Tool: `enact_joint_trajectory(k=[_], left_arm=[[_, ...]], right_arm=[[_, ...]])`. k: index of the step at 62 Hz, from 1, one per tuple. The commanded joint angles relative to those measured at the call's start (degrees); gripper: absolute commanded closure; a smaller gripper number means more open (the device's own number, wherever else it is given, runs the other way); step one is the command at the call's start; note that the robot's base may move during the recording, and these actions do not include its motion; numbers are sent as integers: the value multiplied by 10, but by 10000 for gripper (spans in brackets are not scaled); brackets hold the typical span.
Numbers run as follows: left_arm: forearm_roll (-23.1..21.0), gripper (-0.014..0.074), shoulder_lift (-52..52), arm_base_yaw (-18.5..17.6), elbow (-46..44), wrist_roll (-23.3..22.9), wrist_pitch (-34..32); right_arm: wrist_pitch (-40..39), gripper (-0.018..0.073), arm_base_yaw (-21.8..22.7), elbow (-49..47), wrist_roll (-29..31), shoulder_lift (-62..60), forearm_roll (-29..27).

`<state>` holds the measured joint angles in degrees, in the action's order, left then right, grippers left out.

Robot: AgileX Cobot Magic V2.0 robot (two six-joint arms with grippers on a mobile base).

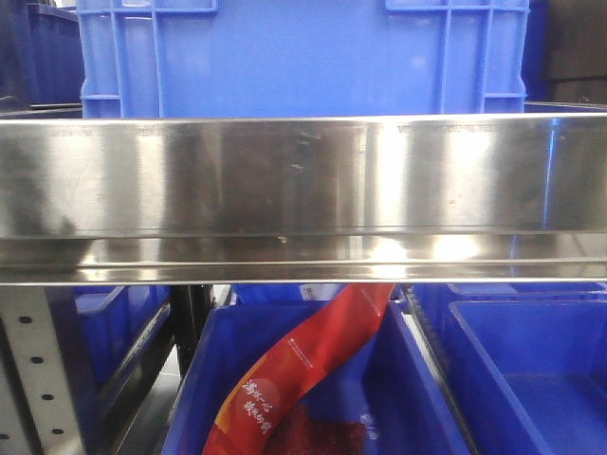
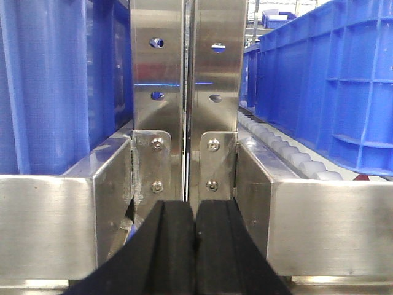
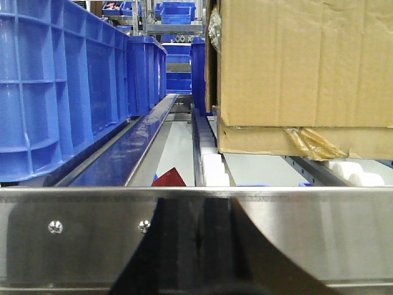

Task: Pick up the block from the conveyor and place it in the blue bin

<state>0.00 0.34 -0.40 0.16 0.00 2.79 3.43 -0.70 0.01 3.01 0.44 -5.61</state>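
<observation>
Blue bin (image 2: 344, 80) beyond closed left fingers (image 2: 175, 246).

Each hand shows two matte black, wedge-shaped fingers (image 2: 178, 246), plain and unmarked (image 3: 184, 246).

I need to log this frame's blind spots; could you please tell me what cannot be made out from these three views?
- Block: in no view; the steel rail fills the front view.
- Red packet: its top is hidden behind that rail, and its print is only partly legible.
- Left gripper: fingers pressed together, their bases cut off by the bottom edge.
- Right gripper: dark fingers merge, so the gap is unreadable.
- Cardboard box: cut off at the top and right edges.
</observation>
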Motion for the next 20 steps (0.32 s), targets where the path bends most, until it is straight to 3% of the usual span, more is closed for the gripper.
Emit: enact_joint_trajectory(k=[1, 20], left_arm=[[5, 707, -3, 2, -2, -5, -12], [5, 707, -3, 2, -2, -5, -12]], right_arm=[[-10, 721, 4, 0, 0, -4, 4], [-10, 721, 4, 0, 0, -4, 4]])
